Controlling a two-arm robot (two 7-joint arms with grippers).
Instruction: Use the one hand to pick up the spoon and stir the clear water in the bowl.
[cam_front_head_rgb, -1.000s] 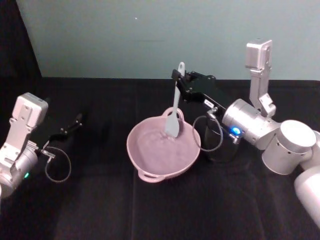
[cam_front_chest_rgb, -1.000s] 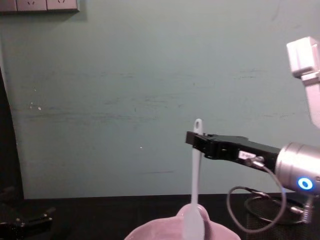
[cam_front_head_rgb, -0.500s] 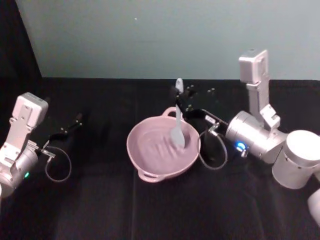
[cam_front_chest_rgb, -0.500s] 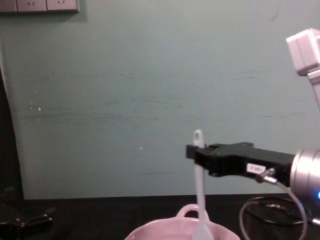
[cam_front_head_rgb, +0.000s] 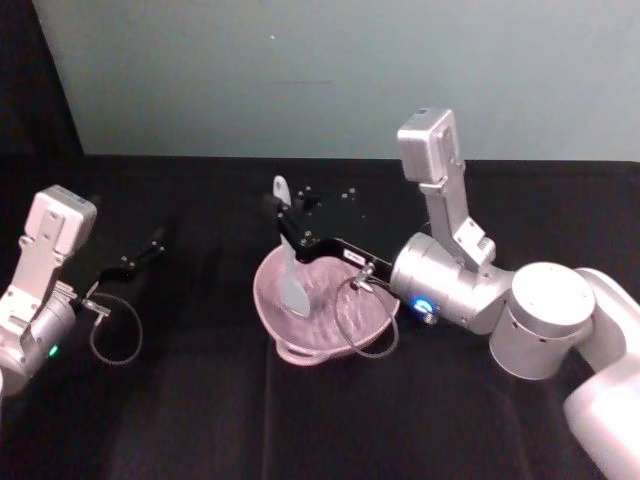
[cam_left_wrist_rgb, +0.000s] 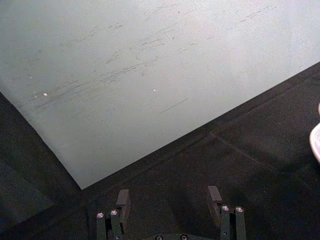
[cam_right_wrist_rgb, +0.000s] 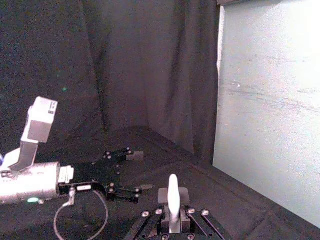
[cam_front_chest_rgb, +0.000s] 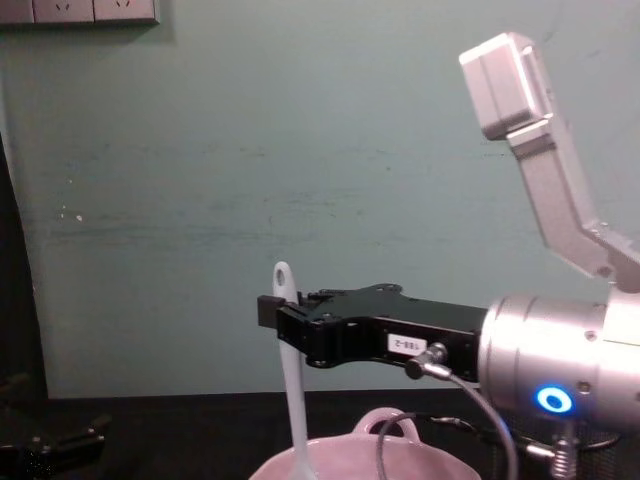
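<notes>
The right claw (cam_front_head_rgb: 277, 209) reaches in from the right across the pink bowl (cam_front_head_rgb: 262, 312) and pinches the pale plastic spoon (cam_front_head_rgb: 290, 272) high on its handle, just below the holed tip. The right wrist view shows that handle (cam_right_wrist_rgb: 173, 199) clamped between the two fingers. The spoon hangs close to upright, blade down inside the left part of the bowl. The high grip probably keeps the claw body clear of the rim and out of the wet, while the long handle lets the blade reach the bottom. From the chest the claw (cam_front_chest_rgb: 268, 312) stands well above the bowl's rim (cam_front_chest_rgb: 275, 463), with the spoon (cam_front_chest_rgb: 291, 380) dropping straight into it. The clear water cannot be told apart from the pink inside, so how deep the blade sits is a guess. Stirring looks under way. The bowl sits mid-worktop (cam_front_head_rgb: 200, 420). The left claw (cam_front_head_rgb: 150, 248) lies parked at far left, its fingers (cam_left_wrist_rgb: 122, 197) spread and holding nothing.
</notes>
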